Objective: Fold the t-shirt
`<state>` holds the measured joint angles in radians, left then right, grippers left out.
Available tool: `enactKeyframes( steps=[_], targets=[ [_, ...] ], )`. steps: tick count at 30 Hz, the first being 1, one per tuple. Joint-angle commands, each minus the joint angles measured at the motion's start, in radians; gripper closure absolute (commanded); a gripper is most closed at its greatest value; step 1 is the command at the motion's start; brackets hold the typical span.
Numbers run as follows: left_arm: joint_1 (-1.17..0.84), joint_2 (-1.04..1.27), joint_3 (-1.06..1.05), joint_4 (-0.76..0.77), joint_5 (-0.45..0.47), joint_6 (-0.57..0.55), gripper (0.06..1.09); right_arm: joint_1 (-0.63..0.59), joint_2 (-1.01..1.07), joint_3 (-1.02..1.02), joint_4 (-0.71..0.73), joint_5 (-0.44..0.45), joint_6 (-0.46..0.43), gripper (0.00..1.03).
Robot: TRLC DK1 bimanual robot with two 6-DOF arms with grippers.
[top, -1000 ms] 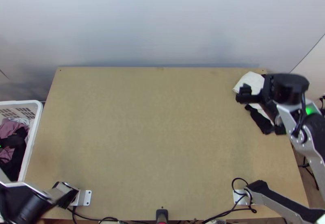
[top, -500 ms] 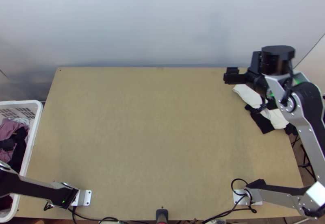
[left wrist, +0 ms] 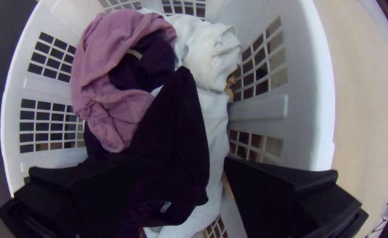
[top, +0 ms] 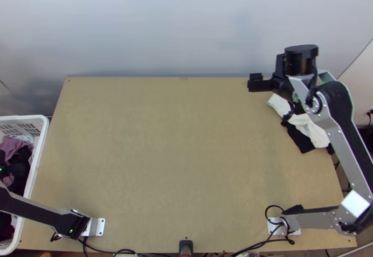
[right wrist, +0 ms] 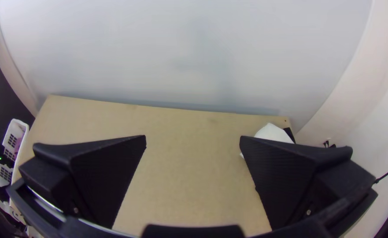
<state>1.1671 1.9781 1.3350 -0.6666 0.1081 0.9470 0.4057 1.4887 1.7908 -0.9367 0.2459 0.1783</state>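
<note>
Beside the table (top: pixel 186 140), on the robot's left, the white basket (top: pixel 39 156) contains a bunched mauve garment (left wrist: pixel 101 57), a crumpled dark purple garment (left wrist: pixel 176 128) and a bunched white garment (left wrist: pixel 211 44). The left gripper (top: pixel 17 168) is positioned over these contents; in the left wrist view its two black fingers (left wrist: pixel 277 189) stand wide apart, with dark purple fabric visible between them. The right gripper (top: pixel 255 83) lies above the far edge of the table toward its right corner, its fingers (right wrist: pixel 290 176) well separated and nothing between them. Near that corner, a white cloth (top: pixel 314 133) lies irregularly over a black cloth (top: pixel 298 138). Which of these pieces, if any, is the t-shirt cannot be determined, nor therefore its location
</note>
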Motion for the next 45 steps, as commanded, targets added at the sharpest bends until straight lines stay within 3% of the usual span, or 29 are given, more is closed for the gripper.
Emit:
enactKeyframes(
  steps=[1, 9, 13, 17, 21, 24, 31, 36, 45],
  targets=[
    [0.008, 0.061, 0.004, 0.001, -0.005, 0.010, 0.20, 0.013, 0.062, 0.055, 0.001, 0.001, -0.003, 0.04],
    [0.016, 0.130, 0.016, 0.047, -0.030, -0.002, 0.33, 0.021, 0.085, 0.078, 0.001, 0.004, -0.005, 0.04],
    [0.016, 0.134, 0.021, 0.047, -0.028, -0.022, 0.77, 0.022, 0.084, 0.076, 0.001, 0.013, -0.014, 0.04],
    [0.016, 0.145, 0.013, 0.039, -0.030, -0.033, 1.02, 0.021, 0.084, 0.071, 0.001, 0.020, -0.017, 0.04],
    [0.026, 0.122, 0.032, 0.041, -0.024, -0.042, 1.04, 0.021, 0.081, 0.068, 0.001, 0.024, -0.019, 0.04],
    [0.029, 0.099, 0.105, -0.056, -0.002, -0.071, 1.04, 0.021, 0.077, 0.070, 0.001, 0.024, -0.020, 0.04],
    [0.039, -0.084, 0.385, -0.349, 0.272, -0.238, 1.04, 0.022, 0.064, 0.070, -0.002, 0.024, -0.020, 0.04],
    [0.005, -0.232, 0.484, -0.559, 0.430, -0.266, 1.04, 0.015, 0.039, 0.065, -0.004, 0.024, -0.033, 0.04],
    [-0.213, -0.506, 0.480, -0.677, 0.518, -0.290, 1.04, -0.111, -0.130, -0.130, -0.013, 0.013, -0.026, 0.04]
  ],
)
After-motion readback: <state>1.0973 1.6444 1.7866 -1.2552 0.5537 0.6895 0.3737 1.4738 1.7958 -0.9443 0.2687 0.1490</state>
